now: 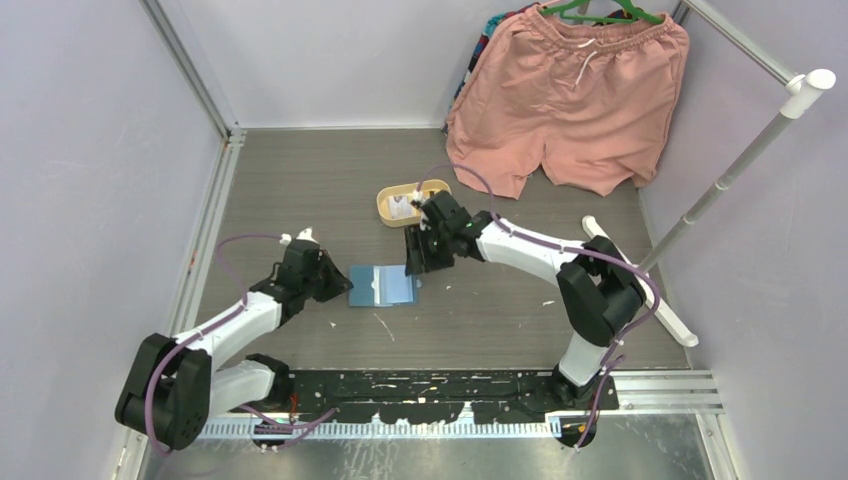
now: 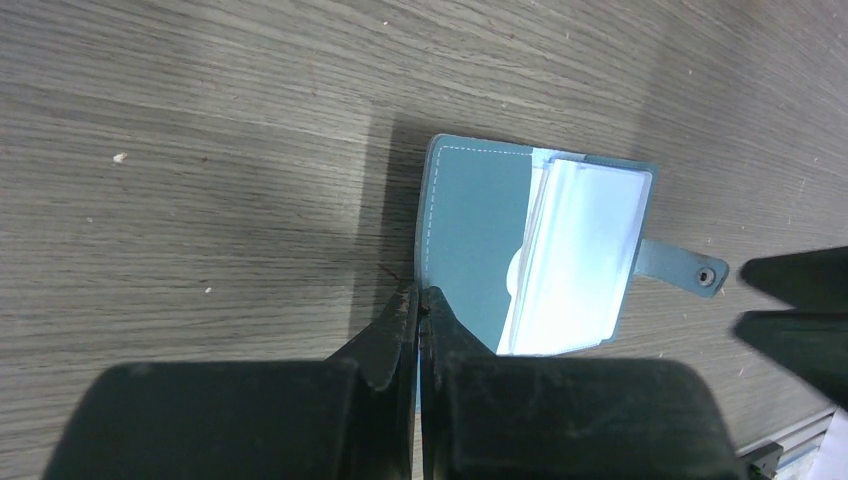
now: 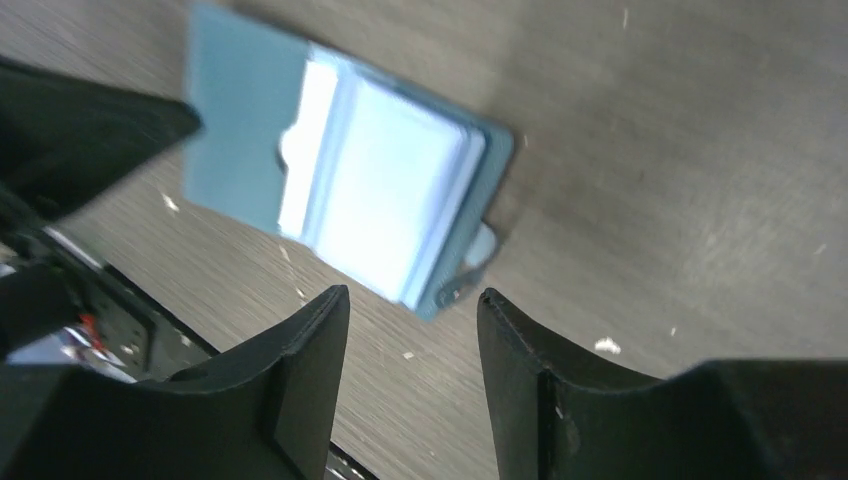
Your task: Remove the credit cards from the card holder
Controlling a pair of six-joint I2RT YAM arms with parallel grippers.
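The teal card holder (image 2: 470, 230) lies open on the tabletop (image 2: 200, 150), pale pockets (image 2: 580, 260) up. The left jaws are clenched on its edge, the right jaws spread apart over its snap strap (image 2: 680, 265).

card holder (image 2: 470, 230): teal, white stitch line along the edge, pale blue pockets. table (image 1: 300, 190): grey wood grain. shorts (image 1: 570, 100): salmon pink. tray (image 1: 382, 207): tan-yellow.

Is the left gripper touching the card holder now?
Touching. The left wrist view shows the left gripper with its fingers shut on the edge of the card holder.
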